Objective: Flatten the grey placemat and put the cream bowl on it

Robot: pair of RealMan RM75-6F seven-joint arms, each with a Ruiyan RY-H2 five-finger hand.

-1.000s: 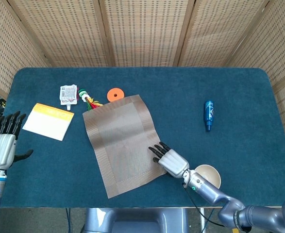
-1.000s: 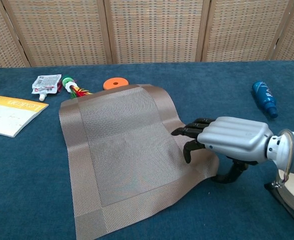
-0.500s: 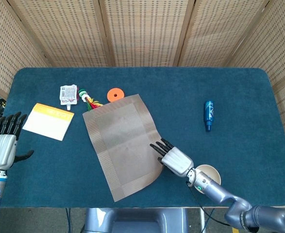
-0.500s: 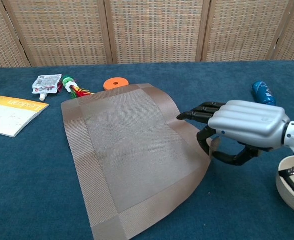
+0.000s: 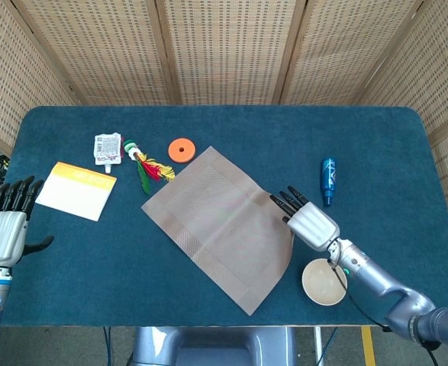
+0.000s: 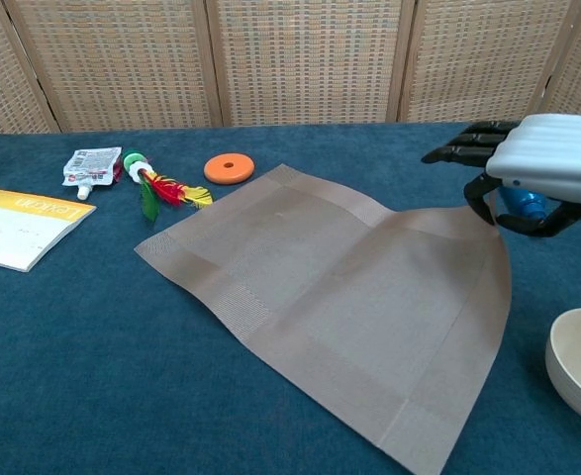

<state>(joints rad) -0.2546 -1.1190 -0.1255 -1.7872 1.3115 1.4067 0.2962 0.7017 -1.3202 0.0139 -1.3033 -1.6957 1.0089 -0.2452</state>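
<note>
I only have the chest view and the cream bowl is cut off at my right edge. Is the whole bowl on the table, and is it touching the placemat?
Observer: In the head view the cream bowl stands whole and upright near the front edge of the table, just right of the grey placemat, apart from it.
Operator: What is the blue thing behind the right hand?
Observer: A blue bottle lying on its side, off the placemat, beyond the fingers.
Operator: And the left hand?
Observer: The left hand hangs off the table's left edge, fingers apart, holding nothing.
</note>
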